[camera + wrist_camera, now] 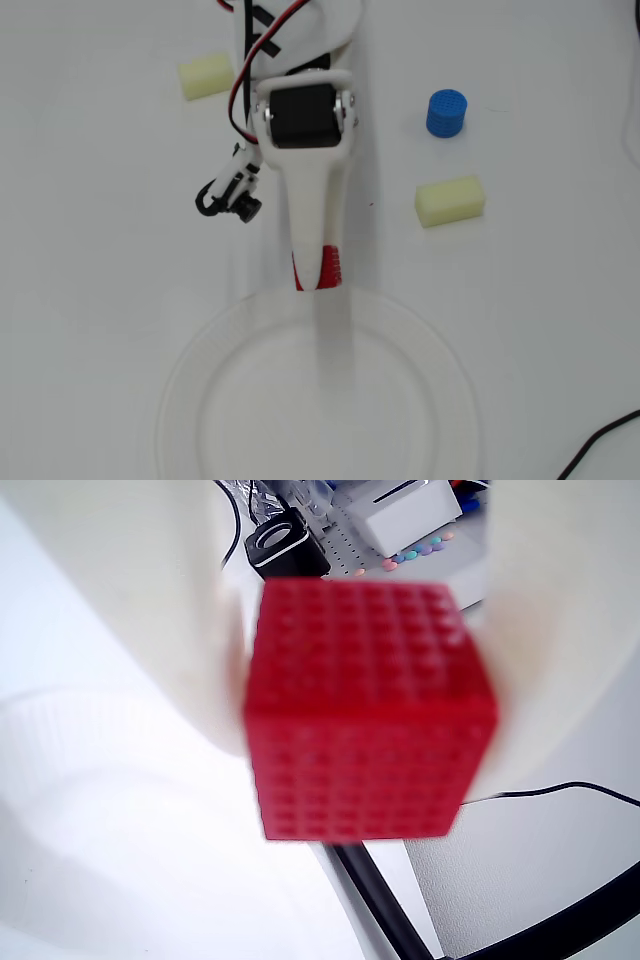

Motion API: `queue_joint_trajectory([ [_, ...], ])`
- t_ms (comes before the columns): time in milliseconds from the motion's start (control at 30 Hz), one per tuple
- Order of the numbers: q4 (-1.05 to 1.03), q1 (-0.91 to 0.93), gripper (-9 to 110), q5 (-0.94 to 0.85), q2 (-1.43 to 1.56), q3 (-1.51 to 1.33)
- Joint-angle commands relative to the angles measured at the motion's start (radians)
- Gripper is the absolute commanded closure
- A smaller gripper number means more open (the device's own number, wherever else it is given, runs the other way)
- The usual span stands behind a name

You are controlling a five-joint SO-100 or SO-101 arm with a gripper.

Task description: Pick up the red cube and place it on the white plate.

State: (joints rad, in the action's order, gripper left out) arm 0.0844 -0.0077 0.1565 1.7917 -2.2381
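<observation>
The red cube [370, 710] fills the middle of the wrist view, clamped between my two white fingers [150, 590]. In the overhead view the cube [330, 268] shows as a red patch under my gripper [318, 275], held in the air at the far rim of the white plate [190, 350]. The gripper is shut on the cube. The plate lies at the bottom centre of the overhead view and shows faintly at lower left in the wrist view [90, 780].
A blue ribbed cylinder [446, 113] and a pale yellow foam block [450, 201] lie right of the arm. Another foam block [206, 76] lies upper left. A black cable [600, 440] runs at the lower right.
</observation>
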Motion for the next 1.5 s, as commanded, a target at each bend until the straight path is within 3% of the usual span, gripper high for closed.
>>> queue_joint_trajectory([
  [0, 0.02, -0.028, 102, 0.012, -0.055, 0.083],
  [300, -0.003, -0.044, 99, 0.003, -0.193, 0.147],
  [800, -0.307, -0.035, 72, 0.0, 0.017, 0.144],
  [1467, -0.89, -0.002, 64, -0.181, 0.95, -0.282],
])
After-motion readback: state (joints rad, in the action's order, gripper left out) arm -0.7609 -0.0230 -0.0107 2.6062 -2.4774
